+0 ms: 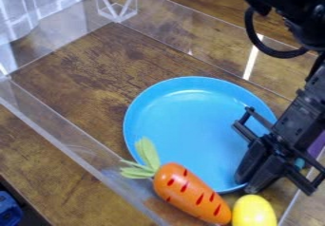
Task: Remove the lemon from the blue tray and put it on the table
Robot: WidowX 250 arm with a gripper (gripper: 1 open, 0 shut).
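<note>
The blue tray (191, 125) lies on the dark wood table (89, 68), and nothing is inside it. The lemon (253, 213), small and yellow, rests on the table just off the tray's front right rim, at the picture's bottom edge. My black gripper (259, 179) comes down from the right with its fingers closed together. Its tips are at the tray's front right rim, just above the lemon and apart from it. Whether the tips pinch the rim I cannot tell.
An orange carrot (188, 194) with green leaves lies against the tray's front rim, left of the lemon. Clear acrylic walls (51, 125) border the table on the left and front. A small clear box (118, 2) stands at the back.
</note>
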